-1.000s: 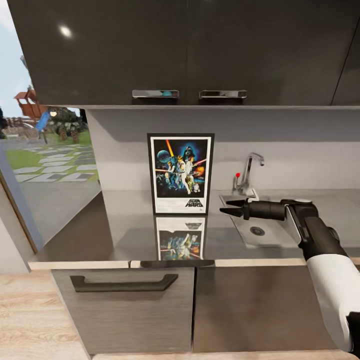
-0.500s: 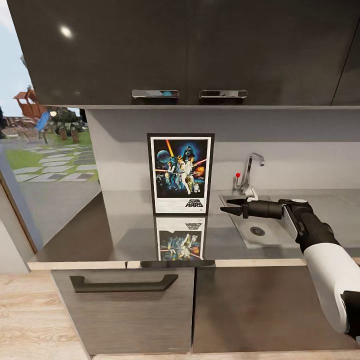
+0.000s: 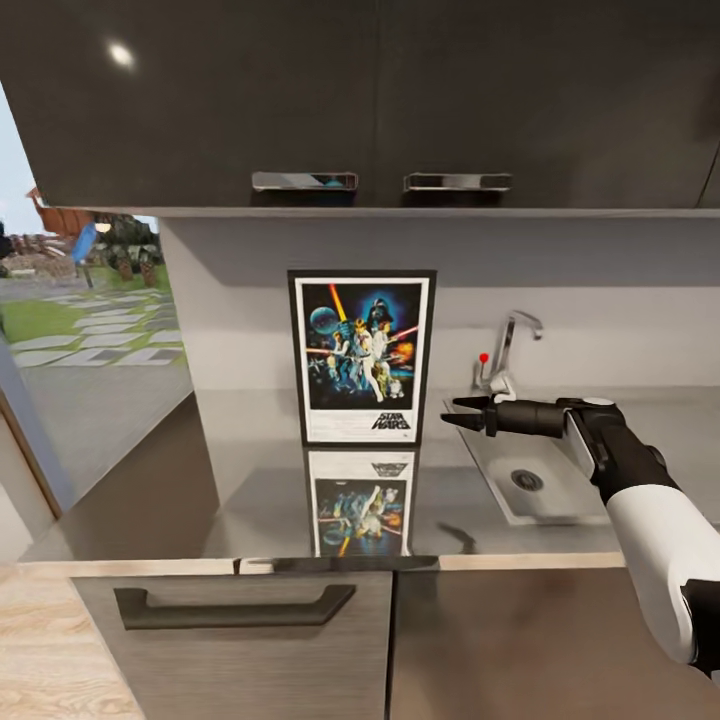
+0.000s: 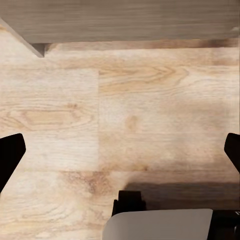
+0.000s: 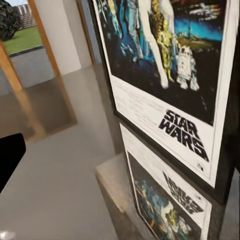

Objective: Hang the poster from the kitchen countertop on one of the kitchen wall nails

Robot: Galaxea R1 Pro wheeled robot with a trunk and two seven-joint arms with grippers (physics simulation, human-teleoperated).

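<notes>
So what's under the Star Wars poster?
The poster stands on the shiny grey countertop, which mirrors it. The strip right beneath its frame is hidden.

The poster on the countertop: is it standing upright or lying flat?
Upright. The poster stands on its bottom edge on the glossy countertop, with its mirror image below it. The open right gripper is beside it, apart.

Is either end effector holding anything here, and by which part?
Nothing is held. The right end effector is open beside the poster, not touching it; the left end effector is open over the floor.
</notes>
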